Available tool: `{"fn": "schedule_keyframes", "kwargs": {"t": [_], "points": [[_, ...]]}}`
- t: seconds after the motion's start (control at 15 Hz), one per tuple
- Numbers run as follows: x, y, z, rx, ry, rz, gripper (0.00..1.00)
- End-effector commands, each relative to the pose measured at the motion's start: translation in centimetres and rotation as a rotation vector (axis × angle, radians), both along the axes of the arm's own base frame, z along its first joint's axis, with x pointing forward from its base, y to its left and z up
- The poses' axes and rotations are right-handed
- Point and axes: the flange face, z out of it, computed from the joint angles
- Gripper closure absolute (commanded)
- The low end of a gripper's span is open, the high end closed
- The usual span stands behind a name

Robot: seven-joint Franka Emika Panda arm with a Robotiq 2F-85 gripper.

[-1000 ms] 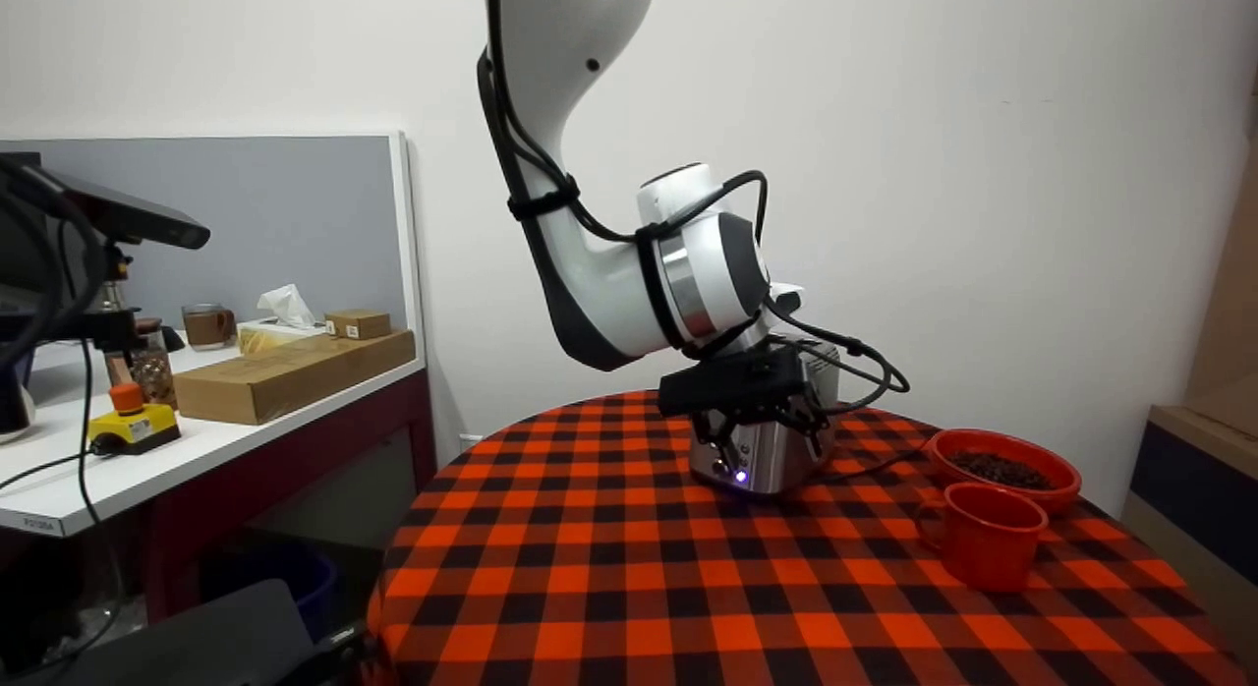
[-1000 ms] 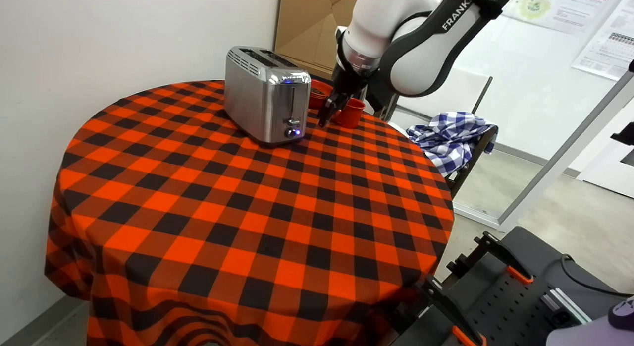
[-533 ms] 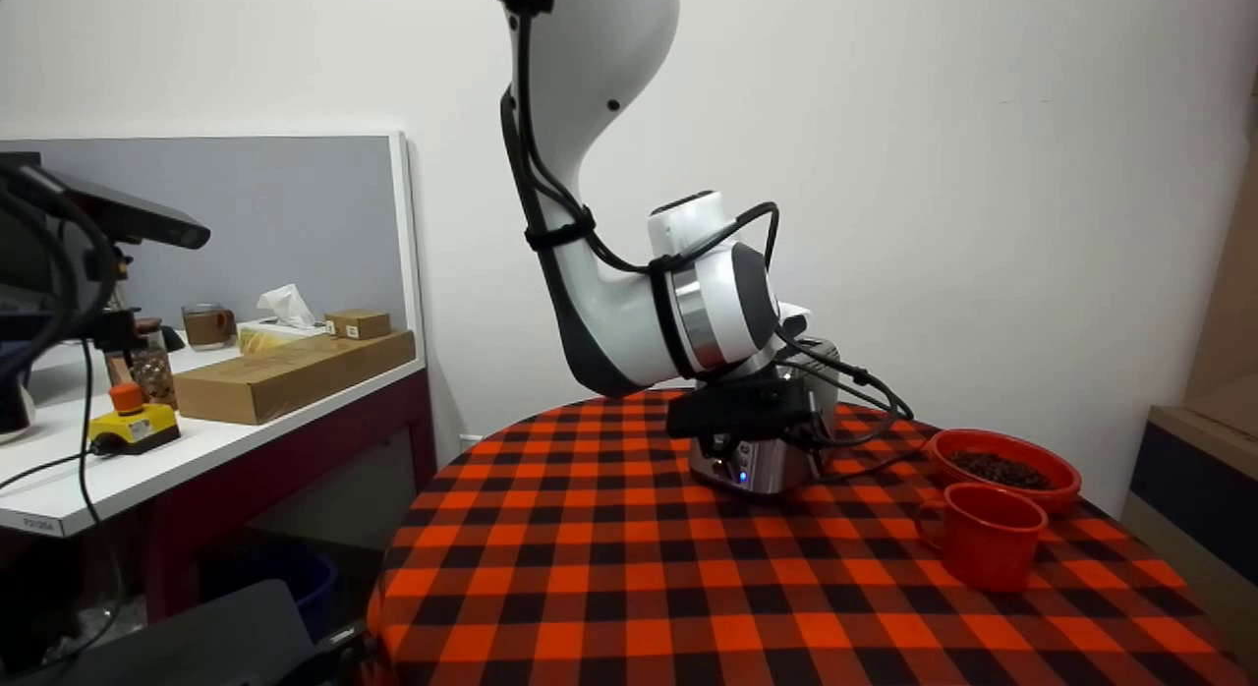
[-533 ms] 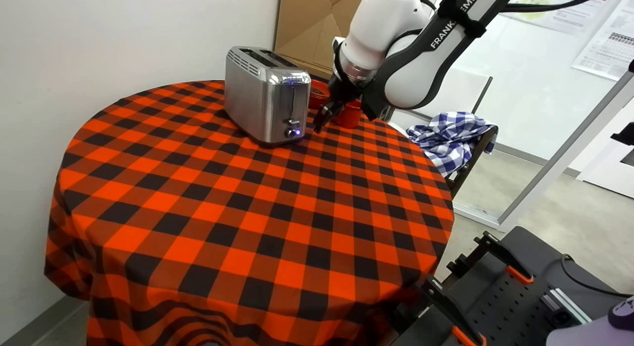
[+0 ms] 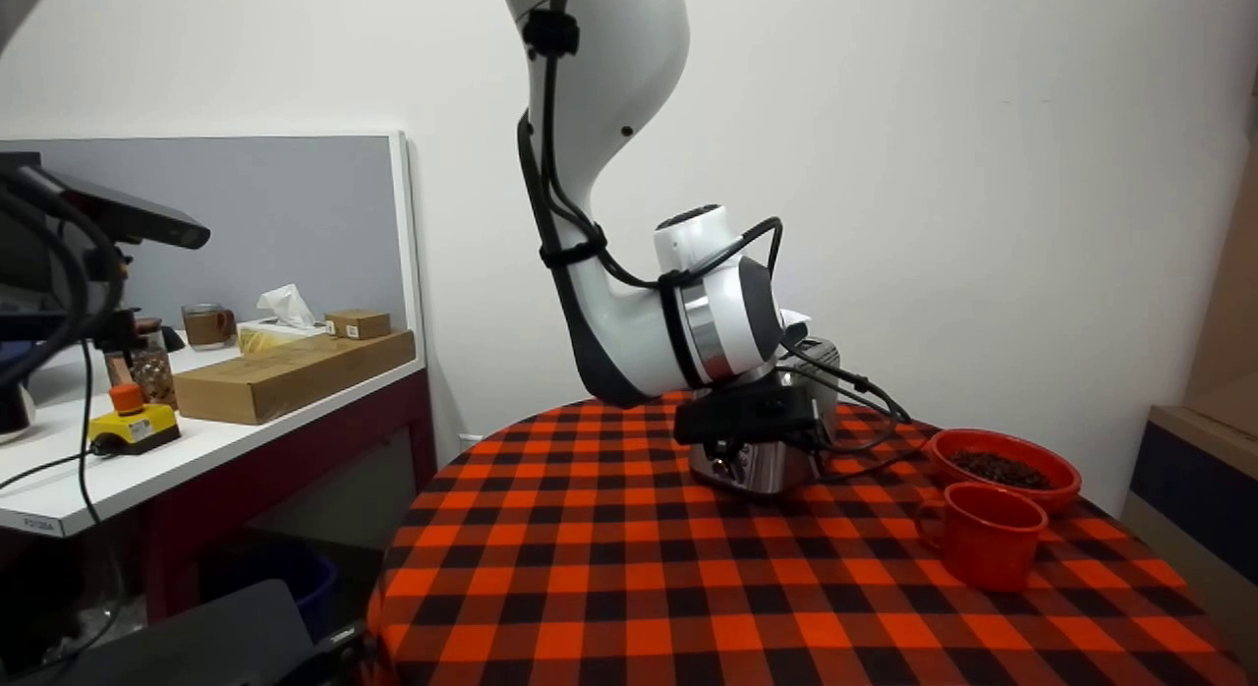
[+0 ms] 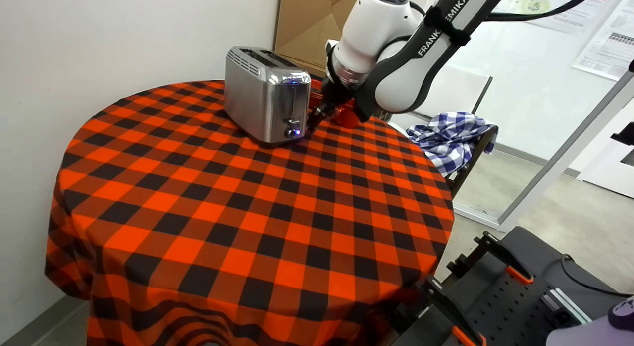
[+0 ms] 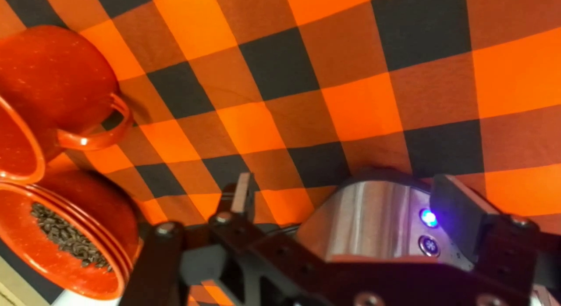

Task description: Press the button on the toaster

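Holding my gripper (image 7: 344, 194) low beside the toaster (image 6: 250, 98), I have its two fingers (image 7: 460, 218) spread wide, and the wrist view shows one rounded metal corner (image 7: 372, 218) between them. Whether either finger touches the toaster I cannot tell. I count that one toaster, upright on the far part of one round table (image 6: 208, 222) draped in checked cloth (image 6: 129, 306), with two slots (image 6: 258, 57) in its top. From the wrist I make out two round buttons: the lit button (image 7: 428, 218), glowing blue, right by the finger on the right of that view, and the snowflake button (image 7: 429, 245) next to it. Part of the end panel (image 6: 283, 105) is hidden behind my gripper. In an exterior view that panel shows me one lever (image 6: 293, 122), one knob (image 6: 290, 133) below it and one blue glow (image 6: 297, 132) just beside the knob.

To the right of the toaster, in an exterior view, stands one red mug (image 5: 993, 543), and just beyond it a red bowl (image 5: 1063, 496) with dark beans (image 5: 998, 470) in it; whether several bowls are stacked there I cannot tell. At the left, well apart, one white desk (image 5: 211, 440) bears two cartons (image 5: 295, 371), one long and one small, one glass cup (image 5: 204, 325) and one yellow box (image 5: 133, 428).
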Motion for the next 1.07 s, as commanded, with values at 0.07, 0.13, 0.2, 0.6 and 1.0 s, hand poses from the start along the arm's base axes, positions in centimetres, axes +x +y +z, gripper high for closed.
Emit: {"fn": "schedule_keyframes", "kwargs": {"t": [0.07,0.13,0.2,0.6,1.0], "points": [[1.1,0.7,-1.0,0.027,-0.020,0.025,0.00],[1.1,0.9,-1.1,0.029,-0.019,0.028,0.00],[1.2,1.0,-1.3,0.031,-0.017,0.031,0.00],[1.8,1.2,-1.7,0.044,-0.032,0.017,0.00],[2.4,1.2,-2.2,0.060,-0.045,-0.007,0.00]]}}
